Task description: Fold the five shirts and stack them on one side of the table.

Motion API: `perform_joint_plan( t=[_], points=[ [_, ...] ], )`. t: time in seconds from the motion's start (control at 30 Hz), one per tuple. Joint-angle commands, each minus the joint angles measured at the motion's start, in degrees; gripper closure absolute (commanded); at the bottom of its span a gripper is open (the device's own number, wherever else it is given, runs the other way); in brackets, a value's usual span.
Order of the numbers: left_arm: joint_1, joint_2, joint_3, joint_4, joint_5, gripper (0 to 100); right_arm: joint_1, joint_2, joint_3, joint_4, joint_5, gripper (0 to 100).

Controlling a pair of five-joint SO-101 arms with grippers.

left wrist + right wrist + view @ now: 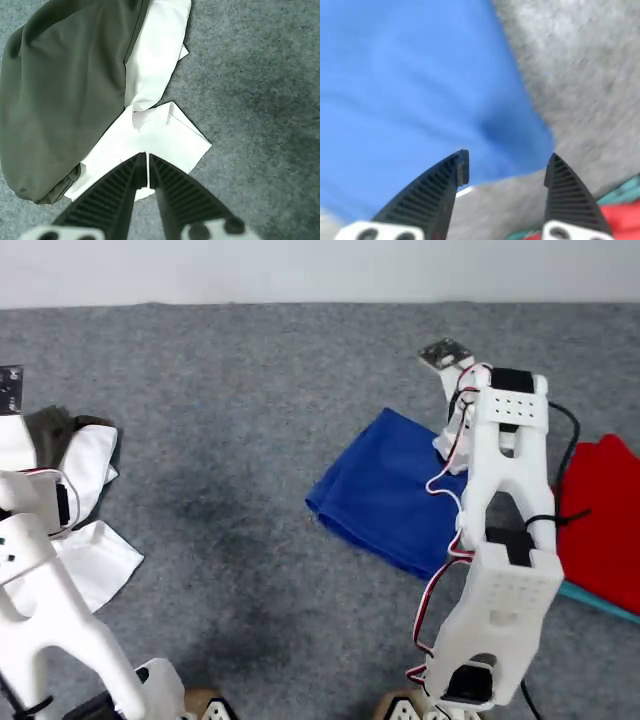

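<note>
A folded blue shirt (385, 490) lies right of the table's middle. My right gripper (507, 162) hangs open just above the blue shirt's (410, 85) edge, with nothing between its fingers. A red shirt (600, 520) lies at the right edge on top of a teal one (600, 602). At the far left a crumpled white shirt (95, 565) lies partly under a dark olive shirt (50, 425). My left gripper (148, 161) is shut and empty, hovering over the white shirt (155, 135) beside the olive shirt (60, 90).
The table top is grey felt (230, 390), bare between the two piles and along the back. Small camera boards (445, 353) sit on my two arms. The right arm's white body (500, 570) covers part of the blue shirt.
</note>
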Motion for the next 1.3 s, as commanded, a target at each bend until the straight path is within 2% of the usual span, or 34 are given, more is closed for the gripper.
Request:
perform_joint_plan(
  t=[0.0, 0.07, 0.23, 0.33, 0.5, 0.63, 0.87, 1.17, 1.27],
  points=[
    [0.4, -1.5, -0.3, -0.8, 0.2, 98, -5.7, -6.6, -3.4, 10.5, -6.1, 75.1],
    [0.3, -1.6, -0.3, -0.8, 0.2, 98, -9.7, -7.0, -3.3, 15.6, -8.9, 76.4],
    [0.3, -1.8, -0.2, 0.4, 0.1, 98, -17.6, -6.8, -2.2, 14.7, -16.1, 92.1],
    [0.3, -1.8, 0.1, 1.6, 0.1, 98, -23.2, -5.8, -2.2, 14.7, -18.8, 88.5],
    [0.2, -1.9, 3.5, 1.4, 0.0, 98, -30.0, -4.5, -2.8, 13.0, -28.0, 73.1],
    [0.2, -1.9, 4.0, 1.4, 0.0, 98, -33.5, -3.6, -2.8, 10.9, -30.4, 72.8],
    [0.2, -1.9, 3.9, 1.2, 0.0, 98, -36.4, 1.0, -2.8, 7.1, -30.4, 73.1],
    [0.2, -1.9, 3.9, 1.3, 0.3, 98, -36.0, 7.4, -2.8, 5.3, -30.0, 73.3],
    [0.2, -1.9, 3.9, 1.4, 0.3, 98, -35.1, 8.9, -2.8, 4.5, -29.8, 78.0]
  ],
)
